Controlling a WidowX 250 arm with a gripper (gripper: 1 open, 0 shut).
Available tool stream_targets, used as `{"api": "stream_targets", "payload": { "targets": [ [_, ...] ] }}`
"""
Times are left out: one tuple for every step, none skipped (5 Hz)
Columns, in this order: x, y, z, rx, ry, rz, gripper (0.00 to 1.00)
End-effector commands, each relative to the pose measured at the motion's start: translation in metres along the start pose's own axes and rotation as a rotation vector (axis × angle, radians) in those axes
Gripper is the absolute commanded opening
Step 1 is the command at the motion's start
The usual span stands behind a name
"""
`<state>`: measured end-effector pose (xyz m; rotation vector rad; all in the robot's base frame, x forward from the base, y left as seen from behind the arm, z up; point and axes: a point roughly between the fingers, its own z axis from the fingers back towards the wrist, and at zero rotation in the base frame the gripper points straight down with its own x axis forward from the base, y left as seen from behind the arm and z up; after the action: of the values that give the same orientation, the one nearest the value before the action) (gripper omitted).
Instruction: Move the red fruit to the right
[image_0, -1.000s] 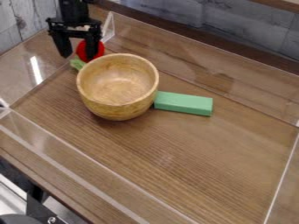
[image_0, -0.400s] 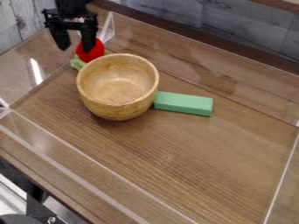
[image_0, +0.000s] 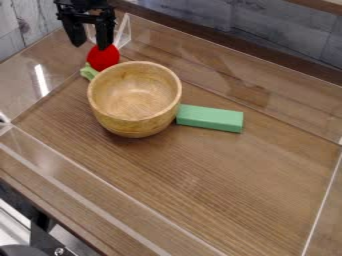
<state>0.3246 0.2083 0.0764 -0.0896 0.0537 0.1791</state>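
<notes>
The red fruit (image_0: 104, 58) is small, with a green leafy end (image_0: 88, 72). It lies on the table just behind the left rim of the wooden bowl (image_0: 134, 98), at the back left. My gripper (image_0: 84, 36) hangs just above and slightly left of the fruit. Its dark fingers (image_0: 70, 34) are apart, nothing is between them, and they are clear of the fruit.
A flat green rectangular block (image_0: 211, 119) lies to the right of the bowl, touching its side. Clear plastic walls (image_0: 321, 200) ring the wooden table. Bare wood stretches to the right of the fruit and across the front.
My gripper has risen from around the red fruit to above it. The fruit stays where it was behind the bowl. The bowl and green block have not moved.
</notes>
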Motion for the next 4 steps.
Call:
{"api": "stream_targets", "payload": {
  "targets": [
    [0.012,-0.001,0.023,0.04,-0.057,-0.068,0.0],
    [0.017,-0.001,0.023,0.042,-0.049,-0.11,0.0],
    [0.016,0.001,0.014,0.044,-0.042,-0.115,0.0],
    [0.015,0.0,0.007,0.045,-0.037,-0.121,0.0]
  ]
}}
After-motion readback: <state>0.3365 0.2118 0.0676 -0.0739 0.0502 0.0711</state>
